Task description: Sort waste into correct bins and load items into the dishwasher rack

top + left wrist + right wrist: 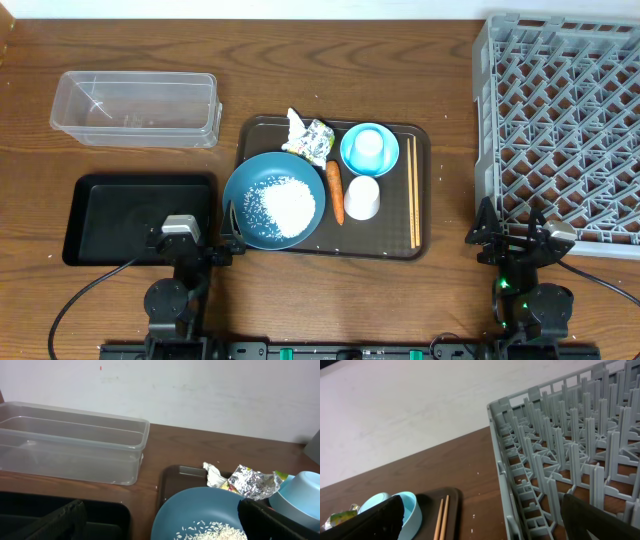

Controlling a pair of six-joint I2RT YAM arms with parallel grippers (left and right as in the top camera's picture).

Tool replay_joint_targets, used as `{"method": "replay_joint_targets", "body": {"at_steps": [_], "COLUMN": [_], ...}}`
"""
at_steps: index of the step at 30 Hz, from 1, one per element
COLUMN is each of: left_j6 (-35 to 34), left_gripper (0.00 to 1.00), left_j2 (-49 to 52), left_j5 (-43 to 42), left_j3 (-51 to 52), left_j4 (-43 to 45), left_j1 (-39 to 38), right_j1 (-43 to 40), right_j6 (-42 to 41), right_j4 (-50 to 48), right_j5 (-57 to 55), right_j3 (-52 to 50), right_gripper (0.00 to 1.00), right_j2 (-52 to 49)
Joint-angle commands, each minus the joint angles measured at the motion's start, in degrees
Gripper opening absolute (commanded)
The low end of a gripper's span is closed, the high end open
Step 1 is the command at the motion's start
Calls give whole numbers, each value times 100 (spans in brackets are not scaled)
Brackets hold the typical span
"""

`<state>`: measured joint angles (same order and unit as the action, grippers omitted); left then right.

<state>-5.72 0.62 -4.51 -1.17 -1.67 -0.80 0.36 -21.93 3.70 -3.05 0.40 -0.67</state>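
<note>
Both pincers — left gripper [193,242], right gripper [512,240] — sit parked at the near table edge, jaws spread and empty, presumably awaiting a first pick, while rice [285,205] in the wide blue bowl [243,188], carrot [336,192] and wrapper [312,138] lie unsorted on the brown tray [425,190].

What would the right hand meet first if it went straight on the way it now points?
Most likely the grey rack: its left wall stands right ahead of the right hand, though depth is unclear.
</note>
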Motion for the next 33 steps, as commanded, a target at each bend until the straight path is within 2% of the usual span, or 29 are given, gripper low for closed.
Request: {"method": "replay_joint_targets", "body": {"at_steps": [1,31,33], "left_j6": [79,74,-61], "left_gripper": [99,100,99], "left_j2": [-35,-35,-35], "left_j5": [-79,-83,-326], "left_j3": [94,94,94], "left_j4": [-195,-192,-175], "left_j1": [20,20,20], "right_j1": [46,46,46], "right_j6": [-31,-28,-31], "right_j4": [20,20,20], "right_j5": [-79,-79,-79], "right_j3": [-9,-9,-9], "right_gripper": [99,99,99], "right_j2": [39,39,39]}}
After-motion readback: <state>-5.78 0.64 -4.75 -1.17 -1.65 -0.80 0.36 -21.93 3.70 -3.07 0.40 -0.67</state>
